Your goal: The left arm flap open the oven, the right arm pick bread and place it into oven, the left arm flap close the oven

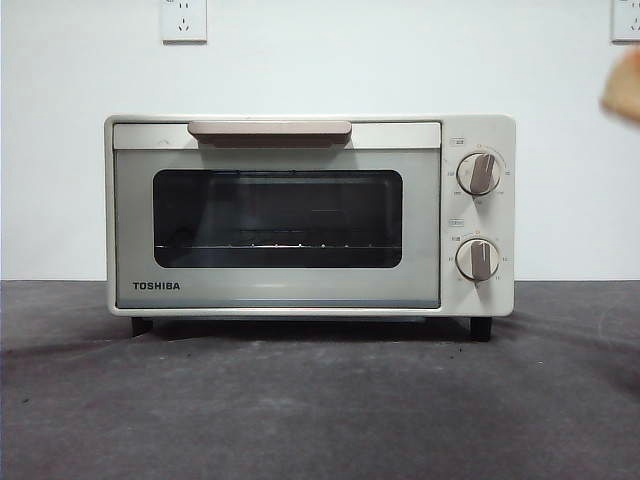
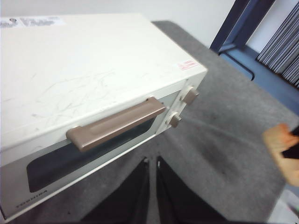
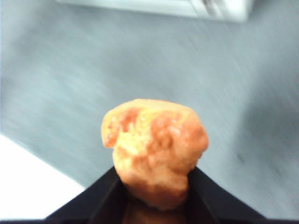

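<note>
- Oven (image 1: pixel 310 215): you see its door shut.
- Left gripper (image 2: pixel 152 163): jaws nearly together, empty, before the oven's handle (image 2: pixel 117 123).
- Right gripper (image 3: pixel 154 196): clamps bread (image 3: pixel 156 151), beside the oven.

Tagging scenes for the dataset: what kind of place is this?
Likely a lab test bench, not a kitchen: the oven stands alone on a grey cloth-covered table against a bare white wall with sockets; a metal frame stands nearby.

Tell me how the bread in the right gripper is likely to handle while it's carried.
The bread looks lumpy and crusty, so the right gripper, shut on its lower part, probably grips without slipping. It is small, so likely light. Most of it stands above the jaws, so it might tilt in a fast swing. Its uneven crust may crumble or dent if squeezed harder.
</note>
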Available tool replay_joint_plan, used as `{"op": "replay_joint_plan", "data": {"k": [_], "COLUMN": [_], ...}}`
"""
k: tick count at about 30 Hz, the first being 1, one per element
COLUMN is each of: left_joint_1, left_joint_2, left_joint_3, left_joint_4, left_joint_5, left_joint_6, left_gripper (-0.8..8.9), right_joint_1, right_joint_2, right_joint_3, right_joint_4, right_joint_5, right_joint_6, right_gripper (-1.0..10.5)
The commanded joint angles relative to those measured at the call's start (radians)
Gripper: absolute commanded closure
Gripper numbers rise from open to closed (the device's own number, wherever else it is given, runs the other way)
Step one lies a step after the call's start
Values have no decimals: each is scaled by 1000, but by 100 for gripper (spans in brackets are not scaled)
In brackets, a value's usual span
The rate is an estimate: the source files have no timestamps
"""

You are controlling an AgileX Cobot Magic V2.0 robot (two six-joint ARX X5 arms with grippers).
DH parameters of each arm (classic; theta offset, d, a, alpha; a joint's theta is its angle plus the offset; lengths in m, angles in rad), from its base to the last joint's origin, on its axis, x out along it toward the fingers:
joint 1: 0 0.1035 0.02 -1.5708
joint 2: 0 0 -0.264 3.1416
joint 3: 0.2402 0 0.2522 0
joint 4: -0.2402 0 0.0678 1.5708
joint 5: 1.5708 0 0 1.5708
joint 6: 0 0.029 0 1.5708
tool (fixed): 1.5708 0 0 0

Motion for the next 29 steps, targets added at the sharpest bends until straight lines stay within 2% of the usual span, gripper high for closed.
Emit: {"op": "replay_joint_plan", "data": {"k": [1, 7, 12, 29], "left_joint_1": [-22, -88, -130, -137], "left_joint_2": [92, 283, 406, 557], "left_joint_3": [77, 214, 294, 304], "left_joint_4": [-31, -113, -118, -19], "left_joint_5": [-15, -92, -151, -169], "left_joint_6": [35, 148, 217, 237], "left_gripper": [796, 797, 797, 797], "right_joint_1": [4, 4, 4, 4], "right_joint_2": [-64, -199, -278, -317], "right_joint_3": [18, 18, 18, 18], "right_joint_4": [45, 121, 140, 139], "right_joint_5": [-32, -52, -52, -51], "right_joint_6": [71, 146, 172, 193], "right_gripper": [803, 803, 803, 803]}}
